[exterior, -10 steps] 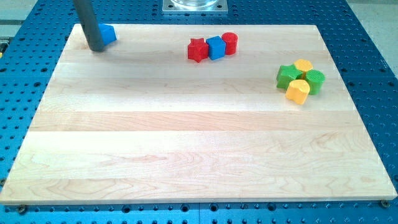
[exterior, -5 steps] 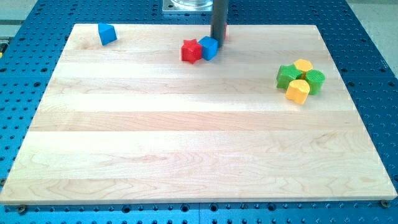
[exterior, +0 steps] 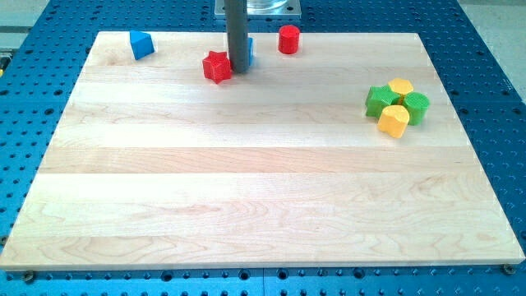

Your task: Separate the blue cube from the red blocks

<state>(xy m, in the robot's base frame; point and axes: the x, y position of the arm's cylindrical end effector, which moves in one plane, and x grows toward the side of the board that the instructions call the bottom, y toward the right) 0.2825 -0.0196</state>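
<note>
The blue cube is mostly hidden behind my dark rod near the view's top centre; only a thin blue edge shows to the rod's right. My tip rests on the board right beside it. The red star-shaped block lies just to the left of the tip, close to or touching the rod. The red cylinder stands apart to the right, near the board's top edge.
A second blue block, wedge-like, sits at the top left of the wooden board. A cluster of two green and two yellow blocks lies at the right side.
My rod has swept leftward from the red cylinder's side, pushing the blue cube and the red star left. The red cylinder now stands alone, uncovered.
</note>
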